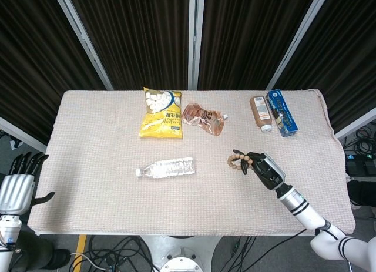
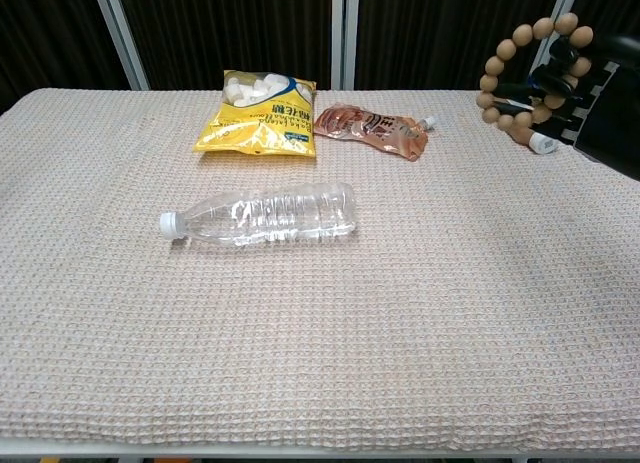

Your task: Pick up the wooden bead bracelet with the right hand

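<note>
The wooden bead bracelet [image 1: 237, 162] [image 2: 503, 71] is a ring of light brown round beads, held in the air above the table. My right hand [image 1: 262, 168] [image 2: 582, 91] grips it from the right, dark fingers curled through the ring, which sticks out to the left of the hand. In the chest view the bracelet hangs high at the right edge, well above the cloth. My left hand [image 1: 19, 184] shows only in the head view, off the table's left edge, fingers spread and holding nothing.
On the beige woven cloth [image 1: 106, 148] lie a clear plastic bottle [image 1: 165, 167] [image 2: 262, 214] at mid-table, a yellow snack bag [image 1: 160, 112] [image 2: 260, 113] and a reddish pouch [image 1: 202, 118] [image 2: 373, 128] behind it. A brown bottle [image 1: 260, 113] and a blue carton [image 1: 281, 112] lie at the back right.
</note>
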Controlling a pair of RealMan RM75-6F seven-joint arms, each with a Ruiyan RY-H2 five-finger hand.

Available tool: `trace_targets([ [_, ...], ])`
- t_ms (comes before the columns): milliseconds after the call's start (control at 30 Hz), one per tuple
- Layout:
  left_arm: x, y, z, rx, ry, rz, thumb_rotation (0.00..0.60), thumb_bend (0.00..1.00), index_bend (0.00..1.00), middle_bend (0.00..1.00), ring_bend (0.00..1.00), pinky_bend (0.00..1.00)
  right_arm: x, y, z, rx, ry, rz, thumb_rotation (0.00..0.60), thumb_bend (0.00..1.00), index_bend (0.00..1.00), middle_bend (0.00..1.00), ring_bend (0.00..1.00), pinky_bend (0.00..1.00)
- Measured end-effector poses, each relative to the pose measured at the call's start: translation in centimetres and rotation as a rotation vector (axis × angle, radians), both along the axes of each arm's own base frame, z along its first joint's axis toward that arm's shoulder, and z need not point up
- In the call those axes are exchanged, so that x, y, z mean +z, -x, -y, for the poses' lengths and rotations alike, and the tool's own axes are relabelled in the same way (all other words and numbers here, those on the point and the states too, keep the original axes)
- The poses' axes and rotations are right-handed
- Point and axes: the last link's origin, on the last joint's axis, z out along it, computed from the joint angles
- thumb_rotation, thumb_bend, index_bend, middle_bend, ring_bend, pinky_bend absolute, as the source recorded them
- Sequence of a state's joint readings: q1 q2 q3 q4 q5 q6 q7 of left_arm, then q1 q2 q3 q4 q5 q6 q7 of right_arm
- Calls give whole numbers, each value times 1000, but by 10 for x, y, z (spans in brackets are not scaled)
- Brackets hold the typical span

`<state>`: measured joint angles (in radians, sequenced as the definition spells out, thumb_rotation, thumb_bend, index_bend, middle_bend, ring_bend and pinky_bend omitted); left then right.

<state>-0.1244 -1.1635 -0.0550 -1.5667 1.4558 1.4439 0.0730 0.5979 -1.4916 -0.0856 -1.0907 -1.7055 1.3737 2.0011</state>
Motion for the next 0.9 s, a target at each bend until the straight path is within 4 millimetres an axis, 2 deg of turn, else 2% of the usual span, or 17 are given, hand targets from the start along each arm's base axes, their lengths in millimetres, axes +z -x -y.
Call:
trace_targets([
  [133,0,1,0,1,2,1,600,0,132,85,0,0,0,-1,0,13,-3,7,543,1000,521,605,244,0],
  [233,0,1,0,2,0,1,600,0,132,85,0,0,1,-1,0,18,-6,11,565,1000,509,599,240,0],
  [300,0,1,0,1,0,0,600,0,132,85,0,0,1,-1,0,21,-4,11,551,1000,477,585,228,0],
  [367,0,0,0,0,0,-1,600,0,132,85,0,0,0,0,0,23,0,11,474,994,414,563,208,0],
  [433,0,0,0,0,1,-1,600,0,132,85,0,0,0,0,0,25,-5,10,423,931,375,545,196,0],
  [467,0,0,0,0,1,-2,600,0,132,85,0,0,0,0,0,24,-9,10,401,849,359,537,191,0],
  [667,0,0,0,0,8,-5,600,0,132,85,0,0,-2,0,5,7,-34,7,366,578,344,536,190,0],
  [767,0,-1,0,-1,9,-4,600,0,132,85,0,0,-3,1,8,-2,-37,-3,363,484,340,535,181,0],
  [900,0,-2,0,-5,10,-3,600,0,132,85,0,0,-7,2,10,0,-33,-44,356,444,333,531,171,0],
])
